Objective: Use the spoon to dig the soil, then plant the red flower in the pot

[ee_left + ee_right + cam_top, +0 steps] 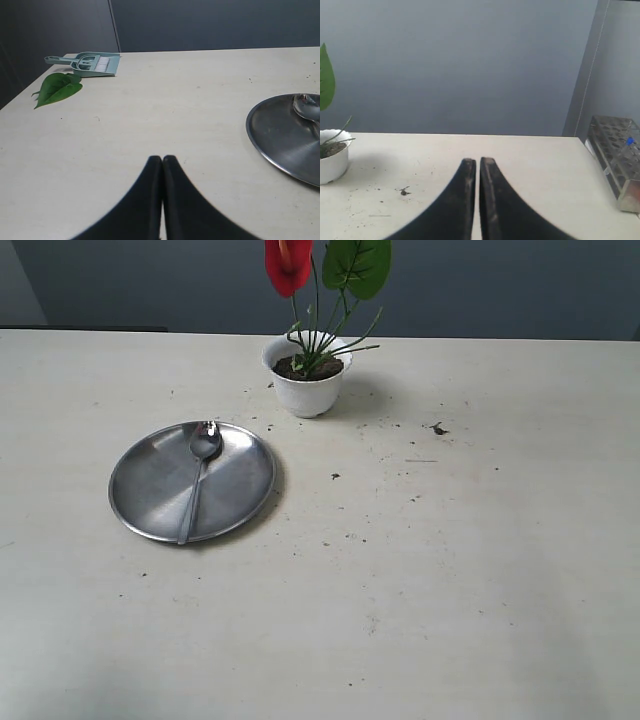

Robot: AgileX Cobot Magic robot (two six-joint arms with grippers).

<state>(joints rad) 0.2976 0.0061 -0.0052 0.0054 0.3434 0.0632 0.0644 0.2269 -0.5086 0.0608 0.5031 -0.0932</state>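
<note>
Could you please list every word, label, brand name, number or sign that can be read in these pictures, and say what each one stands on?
None: no readable text in any view.
The pot, the steel plate, the spoon, the dustpan and the rack show no lettering.
The small blue spot on the rack is too blurred to tell whether it is a label.

- Ahead of your left end effector (162,162), bare tabletop (165,100) runs out to a loose leaf (57,87) and a dustpan (92,64) far off; the steel plate (280,137) sits off to one side.
- Your right end effector (477,165) faces open tabletop; the pot (332,157) stands well to one side, a rack (617,155) to the other.
</note>
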